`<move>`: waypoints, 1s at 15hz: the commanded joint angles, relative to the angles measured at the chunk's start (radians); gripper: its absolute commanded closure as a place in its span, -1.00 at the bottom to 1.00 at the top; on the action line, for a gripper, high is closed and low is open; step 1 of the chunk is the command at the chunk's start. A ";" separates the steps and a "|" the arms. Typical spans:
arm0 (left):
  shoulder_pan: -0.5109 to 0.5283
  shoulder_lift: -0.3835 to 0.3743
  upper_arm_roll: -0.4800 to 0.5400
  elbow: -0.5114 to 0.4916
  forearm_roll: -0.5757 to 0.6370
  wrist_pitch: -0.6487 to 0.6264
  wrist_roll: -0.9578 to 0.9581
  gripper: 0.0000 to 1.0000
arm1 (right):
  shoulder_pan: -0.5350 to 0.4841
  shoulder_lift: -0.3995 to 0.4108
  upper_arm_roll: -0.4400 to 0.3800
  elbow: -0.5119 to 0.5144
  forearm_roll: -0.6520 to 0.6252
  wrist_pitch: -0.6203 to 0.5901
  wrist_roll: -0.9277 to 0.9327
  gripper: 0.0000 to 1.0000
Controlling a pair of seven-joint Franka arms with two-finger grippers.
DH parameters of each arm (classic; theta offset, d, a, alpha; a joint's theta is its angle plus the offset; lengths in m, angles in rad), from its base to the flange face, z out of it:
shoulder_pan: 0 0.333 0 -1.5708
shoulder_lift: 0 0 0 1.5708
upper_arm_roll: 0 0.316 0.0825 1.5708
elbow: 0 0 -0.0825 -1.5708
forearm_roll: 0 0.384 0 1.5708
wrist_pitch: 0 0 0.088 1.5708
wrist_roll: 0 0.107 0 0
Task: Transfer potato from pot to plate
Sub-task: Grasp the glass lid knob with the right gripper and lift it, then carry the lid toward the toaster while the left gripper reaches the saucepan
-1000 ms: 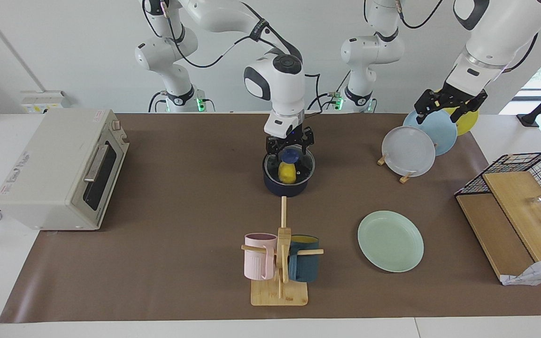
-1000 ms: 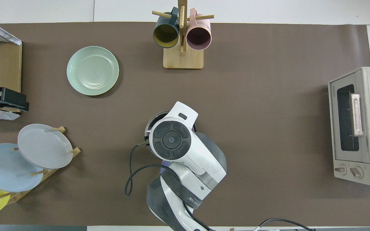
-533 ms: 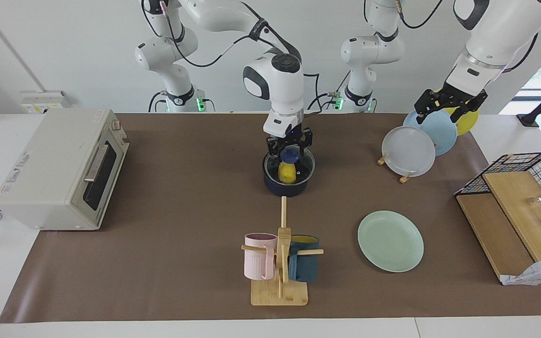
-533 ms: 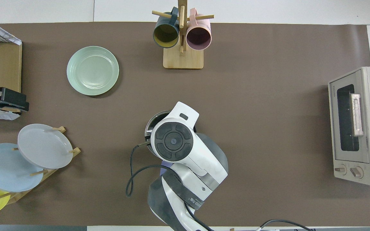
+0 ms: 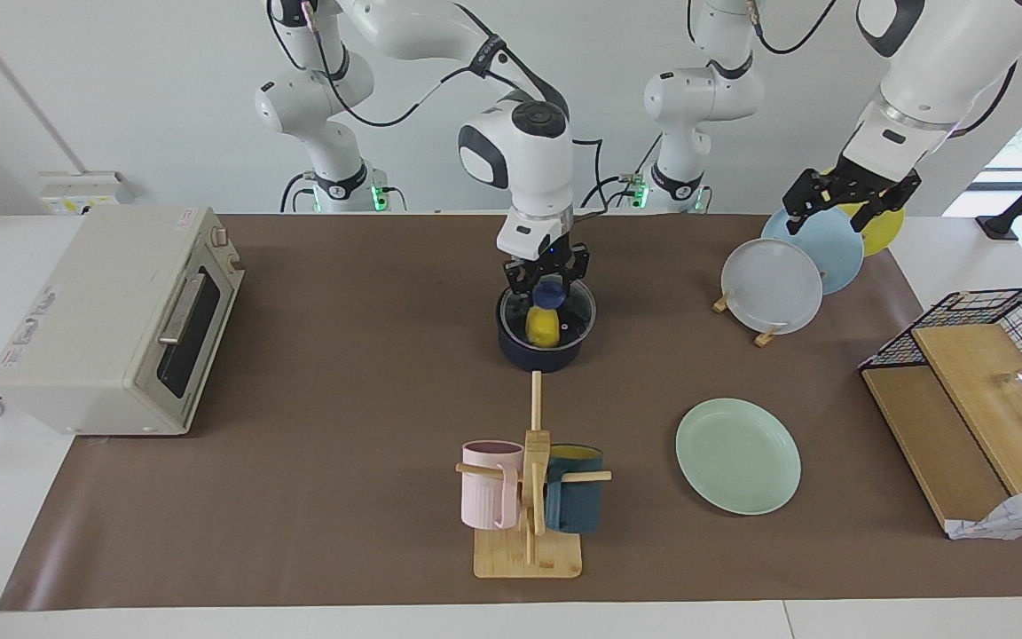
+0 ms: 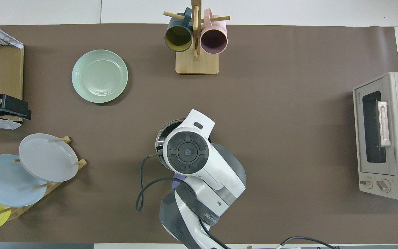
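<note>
The navy pot [image 5: 539, 357] stands mid-table, nearer to the robots than the mug tree, under a glass lid [image 5: 575, 312] with a blue knob [image 5: 549, 290]. The yellow potato [image 5: 544, 327] lies inside and shows through the lid. My right gripper [image 5: 548, 277] is down at the knob. In the overhead view the right arm hides all but the pot's rim [image 6: 161, 135]. The mint-green plate [image 5: 737, 454] [image 6: 99, 76] lies bare toward the left arm's end. My left gripper [image 5: 850, 202] [image 6: 3, 108] waits open above the plate rack.
A wooden mug tree [image 5: 529, 497] with a pink and a teal mug stands farther from the robots than the pot. A toaster oven [image 5: 112, 319] is at the right arm's end. A rack [image 5: 773, 286] of grey, blue and yellow plates and a wire basket [image 5: 972, 355] are at the left arm's end.
The right arm's gripper has stayed in place over the pot and closed on the knob. The left arm has not moved.
</note>
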 commanded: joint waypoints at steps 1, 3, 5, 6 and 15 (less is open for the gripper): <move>0.016 -0.018 -0.009 -0.012 -0.013 -0.004 -0.007 -1.00 | -0.004 -0.019 0.001 -0.016 -0.015 0.007 0.013 0.54; 0.016 -0.018 -0.009 -0.012 -0.013 -0.004 -0.007 -1.00 | -0.010 -0.009 0.001 0.051 -0.023 -0.053 0.011 0.54; 0.016 -0.018 -0.009 -0.011 -0.013 -0.004 -0.007 -1.00 | -0.031 0.005 -0.002 0.148 -0.031 -0.151 -0.008 0.54; 0.016 -0.018 -0.009 -0.012 -0.013 -0.004 -0.007 -1.00 | -0.050 0.008 -0.001 0.177 -0.031 -0.183 -0.048 0.54; -0.001 -0.018 -0.012 -0.011 -0.013 -0.007 -0.010 -1.00 | -0.267 -0.023 -0.005 0.136 -0.044 -0.286 -0.340 0.54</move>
